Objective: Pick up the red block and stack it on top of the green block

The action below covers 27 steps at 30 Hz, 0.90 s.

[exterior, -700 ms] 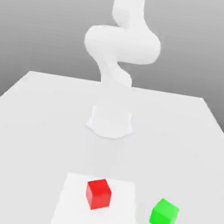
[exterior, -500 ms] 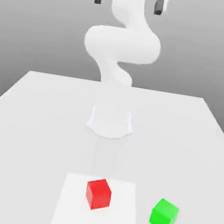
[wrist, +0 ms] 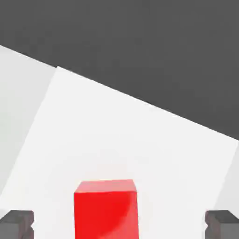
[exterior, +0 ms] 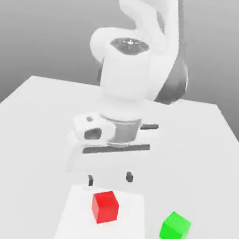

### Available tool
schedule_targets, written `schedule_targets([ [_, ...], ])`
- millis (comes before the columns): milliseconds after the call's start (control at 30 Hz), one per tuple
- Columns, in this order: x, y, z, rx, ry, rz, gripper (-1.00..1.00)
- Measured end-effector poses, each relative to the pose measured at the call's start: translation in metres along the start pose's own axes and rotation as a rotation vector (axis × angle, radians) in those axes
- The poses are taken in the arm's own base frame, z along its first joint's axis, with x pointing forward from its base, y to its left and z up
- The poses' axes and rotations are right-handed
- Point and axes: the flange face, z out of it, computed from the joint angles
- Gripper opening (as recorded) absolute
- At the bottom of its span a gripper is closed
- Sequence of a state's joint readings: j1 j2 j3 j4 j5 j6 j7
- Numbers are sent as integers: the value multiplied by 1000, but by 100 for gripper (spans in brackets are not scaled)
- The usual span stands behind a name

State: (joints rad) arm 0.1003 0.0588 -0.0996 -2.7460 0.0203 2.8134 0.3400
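Exterior view: the white arm [exterior: 136, 64] is seen folded over the middle of the frame, with the hand [exterior: 110, 178] pointed down at the tabletop [exterior: 27, 129]. Two dark fingertips [exterior: 91, 180] are noted well apart, so the hand is read as spread wide and carrying nothing. The red block [exterior: 104, 206] is found in the lower centre of the frame, resting on a paler square patch [exterior: 72, 223] of the tabletop, just below the hand and clear of it. The green block [exterior: 175, 229] is found at lower right, off the patch, near the red block but not touching it; its top is bare. Hand view: the red block [wrist: 106, 209] is seen at lower centre of the frame, sitting on the pale patch [wrist: 130, 140], with a dark fingertip [wrist: 17, 224] in the lower left corner and another in the lower right corner, the block lying between them with open space on each side. The stage is judged to be the approach before the grasp, with the lift and stacking not yet done. Risks are judged as follows: the block looks squared up with the line of the fingers, but should the hand turn, a closing might be met on edges and the block twisted or pushed aside; a descent too shallow might leave a weak pinch and a drop over the green block.
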Motion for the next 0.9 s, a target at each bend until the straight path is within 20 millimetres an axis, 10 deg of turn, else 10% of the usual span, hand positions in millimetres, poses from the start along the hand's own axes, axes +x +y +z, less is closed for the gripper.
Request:
schedule_targets([
  [133,-2,1,42,-4,-7,-5,0],
  [167,-3,2,52,-4,-8,-4,-100],
  [400,-4,2,55,-5,-9,-4,-100],
  [600,-3,1,2,-4,-9,-5,-100],
  [800,-40,-149,-37,-3,-10,-301,-100],
  [900,-43,-168,-20,-3,-9,-323,-100],
])
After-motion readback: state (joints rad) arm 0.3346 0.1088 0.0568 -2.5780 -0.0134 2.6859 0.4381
